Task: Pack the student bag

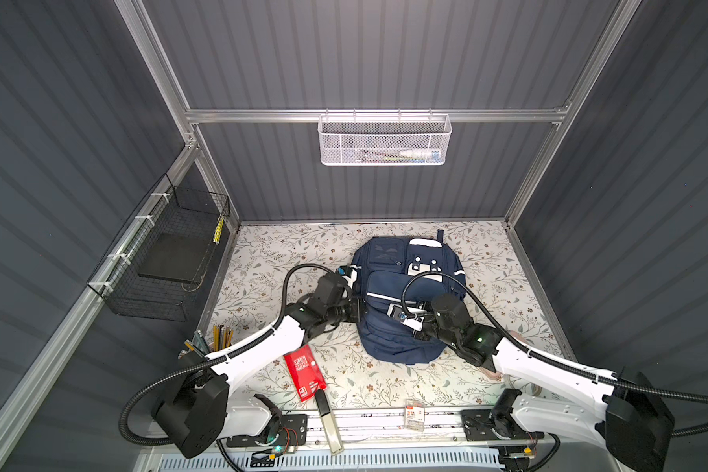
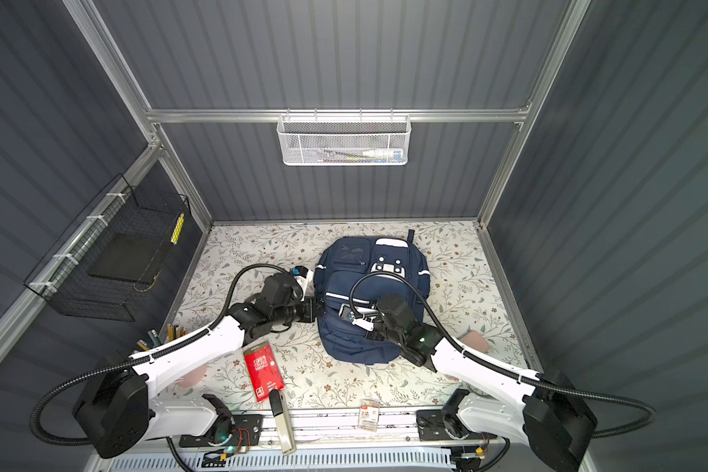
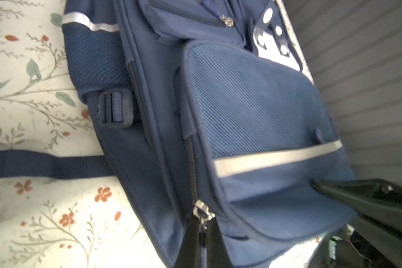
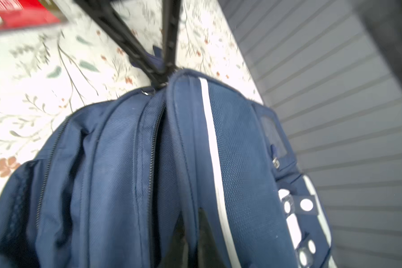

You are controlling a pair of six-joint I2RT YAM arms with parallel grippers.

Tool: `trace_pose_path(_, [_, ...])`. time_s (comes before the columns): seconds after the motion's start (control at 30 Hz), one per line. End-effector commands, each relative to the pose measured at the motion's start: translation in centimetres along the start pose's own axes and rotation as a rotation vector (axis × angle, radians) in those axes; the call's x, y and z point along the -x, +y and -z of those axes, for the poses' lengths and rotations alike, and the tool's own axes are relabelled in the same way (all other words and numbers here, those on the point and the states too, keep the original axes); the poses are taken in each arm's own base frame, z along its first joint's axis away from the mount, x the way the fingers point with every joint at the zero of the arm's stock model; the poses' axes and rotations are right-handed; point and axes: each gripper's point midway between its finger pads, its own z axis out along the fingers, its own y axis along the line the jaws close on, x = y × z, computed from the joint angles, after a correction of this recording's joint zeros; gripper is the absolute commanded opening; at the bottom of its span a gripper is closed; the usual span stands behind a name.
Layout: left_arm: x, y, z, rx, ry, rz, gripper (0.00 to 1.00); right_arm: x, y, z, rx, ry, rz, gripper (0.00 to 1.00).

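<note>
Student bag [image 1: 385, 286] is lying face-up on the bench [image 1: 287, 253] between the two pincers, its long axis running crosswise to the line joining them. Left pincer [image 3: 203, 232] is clamping the zip pull [image 3: 203, 212] on the flank facing it. Right pincer [image 4: 190, 232] is sitting closed, apparently pinching the front pocket [image 3: 253, 111] rim. Zip track is running from the left pincer toward the right, so I'm judging left as puller and right as anchor.

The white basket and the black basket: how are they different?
The white basket is fine mesh on the back wall; the black basket is open wire on the left wall. The white basket holds slim pen-like things; the black basket holds a flat dark slab. Both hang above the table.
</note>
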Motion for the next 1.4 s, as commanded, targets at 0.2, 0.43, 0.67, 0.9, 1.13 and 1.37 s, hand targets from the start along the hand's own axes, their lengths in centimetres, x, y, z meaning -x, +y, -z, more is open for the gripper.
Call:
trace_pose_path(0.2, [6.1, 4.6, 0.2, 0.066, -0.154, 0.025, 0.00, -3.1, -1.2, 0.1, -0.036, 0.091, -0.040, 0.00])
trace_pose_path(0.43, [-0.3, -2.1, -0.2, -0.054, -0.047, -0.007, 0.00, -0.7, -1.7, -2.2, -0.012, 0.047, -0.066, 0.30])
trace_pose_path(0.67, [-0.6, -4.0, 0.9, -0.099, -0.077, 0.024, 0.00, 1.2, -1.1, -5.9, -0.149, 0.086, 0.014, 0.34])
trace_pose_path(0.9, [-0.8, -4.7, 1.0, -0.129, -0.059, 0.019, 0.00, 3.5, 0.1, -8.6, -0.239, 0.105, 0.099, 0.23])
trace_pose_path(1.13, [2.2, -2.8, 3.1, 0.027, -0.036, -0.160, 0.01, 3.0, 6.0, -5.3, 0.136, -0.069, 0.109, 0.00])
trace_pose_path(1.37, [5.8, 4.9, 2.7, 0.138, -0.053, -0.080, 0.03, 1.8, 6.0, -3.4, 0.244, -0.058, 0.132, 0.00])
